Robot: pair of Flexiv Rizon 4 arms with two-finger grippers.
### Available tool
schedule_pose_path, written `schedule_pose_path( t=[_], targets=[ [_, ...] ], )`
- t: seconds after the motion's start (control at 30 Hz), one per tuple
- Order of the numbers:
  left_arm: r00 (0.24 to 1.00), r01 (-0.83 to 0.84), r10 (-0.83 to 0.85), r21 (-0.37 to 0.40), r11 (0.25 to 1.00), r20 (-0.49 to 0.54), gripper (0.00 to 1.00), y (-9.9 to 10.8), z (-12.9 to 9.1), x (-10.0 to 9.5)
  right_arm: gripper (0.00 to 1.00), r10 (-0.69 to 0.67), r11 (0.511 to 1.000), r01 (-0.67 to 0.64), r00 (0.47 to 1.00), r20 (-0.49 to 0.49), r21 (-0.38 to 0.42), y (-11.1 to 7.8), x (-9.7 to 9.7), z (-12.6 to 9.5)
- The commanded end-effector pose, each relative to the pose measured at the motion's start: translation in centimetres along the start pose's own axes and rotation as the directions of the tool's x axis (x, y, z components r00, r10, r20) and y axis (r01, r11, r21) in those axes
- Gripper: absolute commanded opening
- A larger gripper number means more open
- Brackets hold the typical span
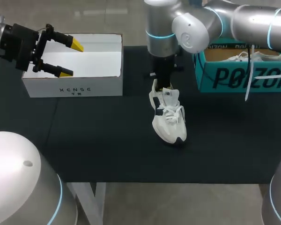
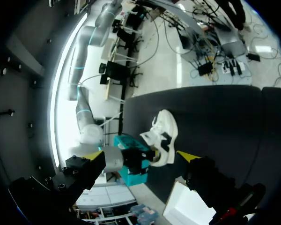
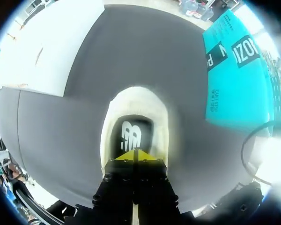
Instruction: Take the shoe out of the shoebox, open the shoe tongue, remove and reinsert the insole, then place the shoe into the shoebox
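Soft overhead light is falling evenly. The white box (image 1: 72, 70) is glaring inside, its floor washing out to plain white. The shoe (image 1: 167, 115) is shining bright against the dark table (image 1: 107, 145), where shadows are barely showing. The right arm (image 1: 253, 23) is catching broad highlights on its metal shell. In the right wrist view, glare is flaring beside the teal box (image 3: 234, 70). In the left wrist view, a white band is burning out while the foreground is lying in deep shade.
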State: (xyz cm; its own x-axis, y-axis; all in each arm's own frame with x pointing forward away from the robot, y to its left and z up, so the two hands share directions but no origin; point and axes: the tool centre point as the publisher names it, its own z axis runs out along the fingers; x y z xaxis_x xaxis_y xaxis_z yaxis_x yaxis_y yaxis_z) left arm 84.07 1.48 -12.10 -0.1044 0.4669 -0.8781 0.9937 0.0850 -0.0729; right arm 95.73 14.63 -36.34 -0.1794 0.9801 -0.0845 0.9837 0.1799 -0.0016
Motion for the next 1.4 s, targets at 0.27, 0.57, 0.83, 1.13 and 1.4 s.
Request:
schedule_pose_path(
  t=[0.27, 0.57, 0.83, 1.13, 1.4],
  targets=[
    [1.0, -0.001, 0.001, 0.0, 1.0, -0.002, 1.0, 0.0, 0.0, 0.0, 0.0, 0.071, 0.997, -0.071, 0.996, 0.046, 0.013, -0.7, 0.0, -4.2],
    [1.0, -0.001, 0.001, 0.0, 1.0, -0.002, 1.0, 0.0, 0.0, 0.0, 0.0, 0.041, 0.999, -0.041, 0.999, 0.031, -0.005, -1.9, 0.8, -3.0],
    [1.0, -0.001, 0.001, 0.0, 1.0, -0.002, 1.0, 0.0, 0.0, 0.0, 0.0, 0.069, 0.997, -0.07, 0.997, 0.029, 0.038, -3.3, 1.0, -1.7],
    [1.0, -0.001, 0.001, 0.0, 1.0, -0.002, 1.0, 0.0, 0.0, 0.0, 0.07, 0.105, 0.99, -0.106, 0.994, 0.015, 0.094, -5.3, 1.2, -1.0],
    [1.0, -0.001, 0.001, 0.0, 1.0, -0.002, 1.0, 0.0, 0.0, 0.0, 0.76, 0.137, 0.984, -0.137, 0.991, 0.002, 0.113, -6.3, 1.0, -0.5]
  ],
)
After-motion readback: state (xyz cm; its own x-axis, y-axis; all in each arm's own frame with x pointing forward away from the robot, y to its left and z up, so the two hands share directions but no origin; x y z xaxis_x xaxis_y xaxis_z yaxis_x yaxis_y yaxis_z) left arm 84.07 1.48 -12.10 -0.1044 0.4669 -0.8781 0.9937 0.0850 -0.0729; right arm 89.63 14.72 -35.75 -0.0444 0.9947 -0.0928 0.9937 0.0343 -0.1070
